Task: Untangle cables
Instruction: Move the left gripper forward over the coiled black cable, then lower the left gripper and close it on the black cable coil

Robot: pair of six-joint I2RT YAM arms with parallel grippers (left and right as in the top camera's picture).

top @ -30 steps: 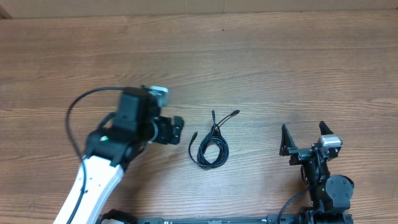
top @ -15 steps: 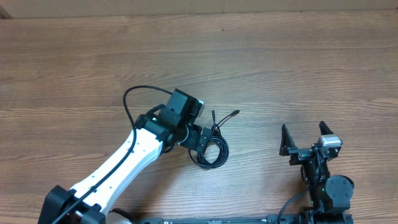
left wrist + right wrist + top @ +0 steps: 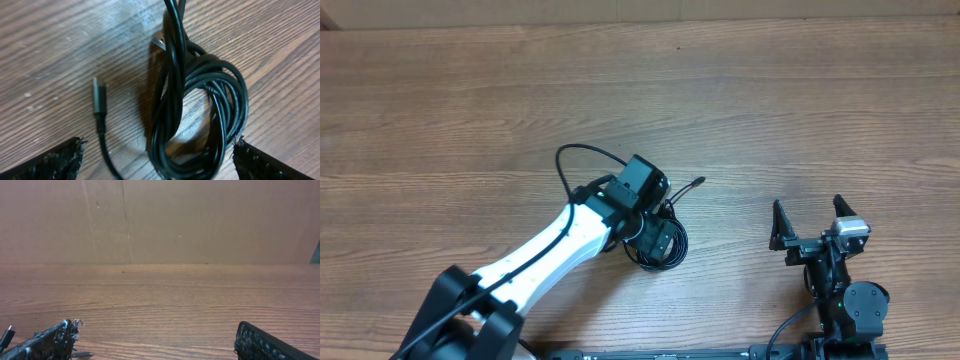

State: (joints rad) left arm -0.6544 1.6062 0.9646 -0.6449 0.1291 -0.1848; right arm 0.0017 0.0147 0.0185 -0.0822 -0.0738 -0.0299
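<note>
While the left claw is held wide open low over the counter, nothing is gripped by it. The cables are seen as one coiled black bundle lying flat on the wood near the counter's middle, framed between the two fingertips; whether these are touched cannot be told. One small plug is laid just beside the coil. The right claw is likewise spread fully open and empty, well apart from the cables.
</note>
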